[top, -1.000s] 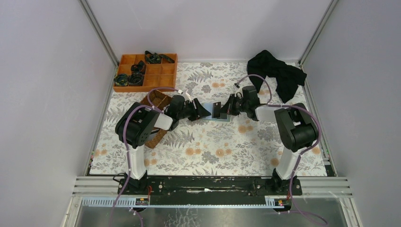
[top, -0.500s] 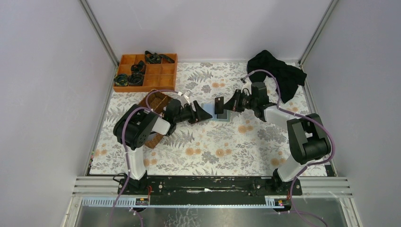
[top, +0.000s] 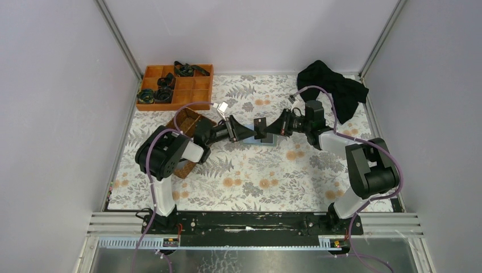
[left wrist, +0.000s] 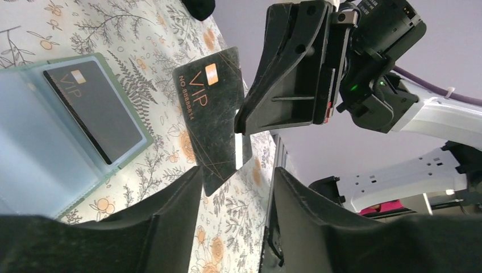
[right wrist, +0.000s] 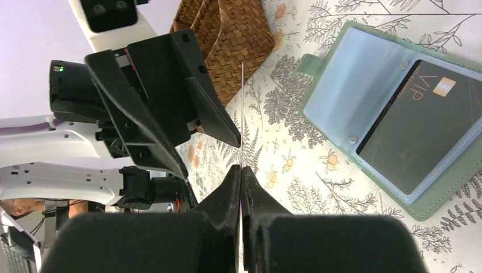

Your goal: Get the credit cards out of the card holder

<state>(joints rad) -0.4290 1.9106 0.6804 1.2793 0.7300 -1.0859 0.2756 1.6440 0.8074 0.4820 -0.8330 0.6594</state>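
Observation:
The card holder (top: 269, 140) lies open on the flowered cloth, light blue inside, green rim (right wrist: 314, 116). One dark credit card marked VIP (left wrist: 94, 114) sits in its slot (right wrist: 420, 131). A second dark VIP credit card (left wrist: 213, 114) hangs in the air above the cloth, pinched by my right gripper (right wrist: 241, 169), which is shut on it; it shows edge-on (right wrist: 242, 114) in the right wrist view. My left gripper (left wrist: 237, 170) faces it, open, its fingertips either side of the card's lower corner without gripping it. In the top view both grippers (top: 250, 132) (top: 267, 128) meet over the holder.
A brown wicker basket (right wrist: 233, 34) stands under my left arm (top: 190, 122). An orange divided tray (top: 175, 86) with dark items sits at the back left. A black cloth (top: 332, 88) lies at the back right.
The right gripper has lifted the dark card, and its elbow has moved out rightward. The left wrist has turned and come up to the card, its jaws widening then narrowing a little.

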